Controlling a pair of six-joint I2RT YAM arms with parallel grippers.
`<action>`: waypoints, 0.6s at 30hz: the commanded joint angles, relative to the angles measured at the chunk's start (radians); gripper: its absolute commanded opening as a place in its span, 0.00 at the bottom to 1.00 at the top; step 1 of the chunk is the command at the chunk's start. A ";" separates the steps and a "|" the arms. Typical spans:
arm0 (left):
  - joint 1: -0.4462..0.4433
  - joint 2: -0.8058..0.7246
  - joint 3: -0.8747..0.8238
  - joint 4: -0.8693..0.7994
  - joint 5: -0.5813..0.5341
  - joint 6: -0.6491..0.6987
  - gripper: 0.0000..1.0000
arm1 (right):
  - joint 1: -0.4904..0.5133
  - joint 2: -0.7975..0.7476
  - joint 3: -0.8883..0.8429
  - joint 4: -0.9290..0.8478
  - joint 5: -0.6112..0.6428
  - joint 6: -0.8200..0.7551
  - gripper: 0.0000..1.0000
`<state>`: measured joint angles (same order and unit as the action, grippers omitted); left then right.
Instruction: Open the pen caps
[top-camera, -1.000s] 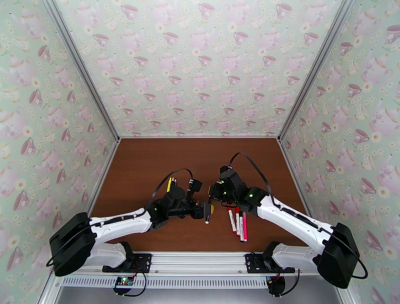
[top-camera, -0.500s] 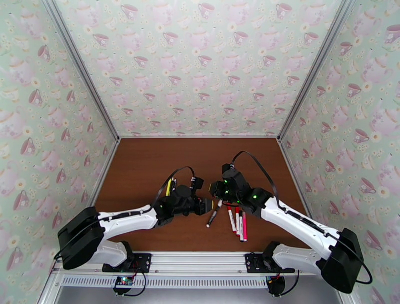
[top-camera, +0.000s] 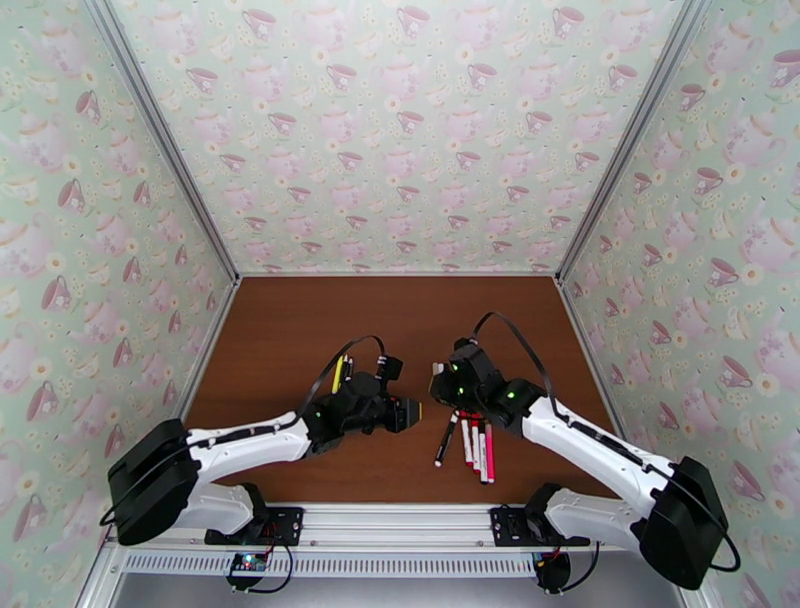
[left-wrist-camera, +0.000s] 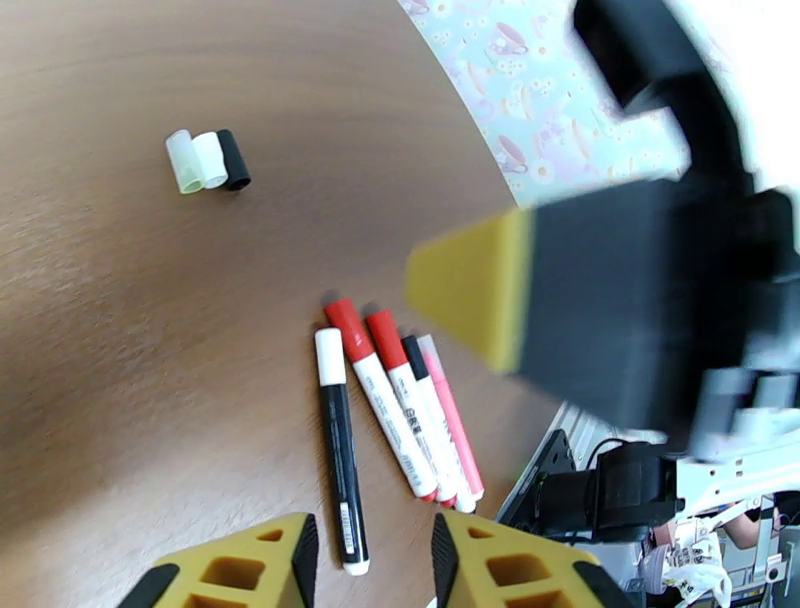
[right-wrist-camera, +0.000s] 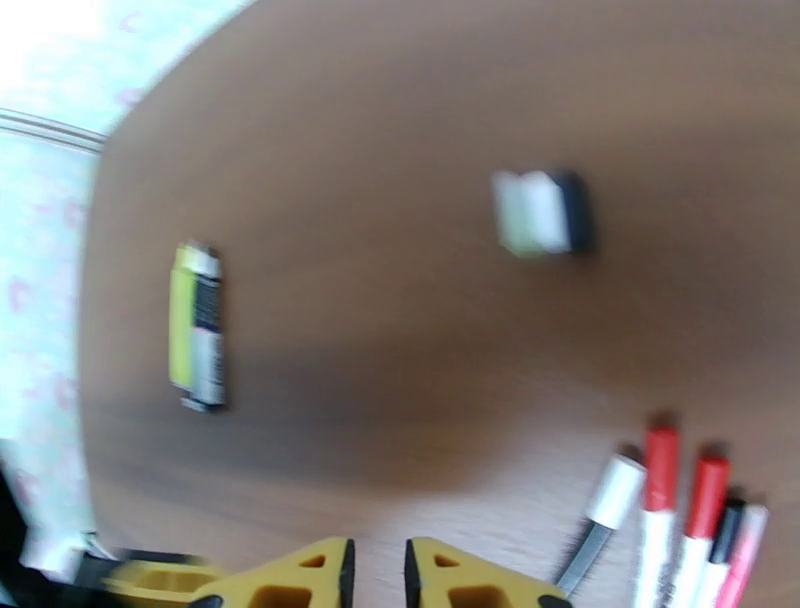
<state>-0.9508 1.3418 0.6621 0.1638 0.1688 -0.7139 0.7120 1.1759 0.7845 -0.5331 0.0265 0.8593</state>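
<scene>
Three loose pen caps, pale yellow, white and black, sit touching in a row on the brown desk. Seen from the left wrist, they are toward 10 o'clock from four pens lying side by side: two red-ended, one black, one pink. A black-barrelled pen lies just beside these at 9 o'clock. The left hand hovers slightly spread and empty. The right hand has a narrow slit between its fingers, pinching nothing. A yellow marker lies well apart.
</scene>
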 joint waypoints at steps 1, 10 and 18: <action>0.003 -0.040 -0.018 -0.047 -0.019 0.035 0.41 | -0.001 -0.002 -0.046 -0.088 0.031 -0.027 0.25; 0.008 -0.063 -0.002 -0.102 -0.005 0.075 0.44 | -0.002 0.079 -0.132 -0.028 0.042 0.023 0.28; 0.008 -0.054 0.002 -0.101 -0.007 0.070 0.45 | -0.012 0.166 -0.139 0.049 0.056 0.037 0.28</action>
<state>-0.9497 1.2961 0.6567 0.0719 0.1677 -0.6617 0.7063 1.3258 0.6540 -0.5285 0.0490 0.8791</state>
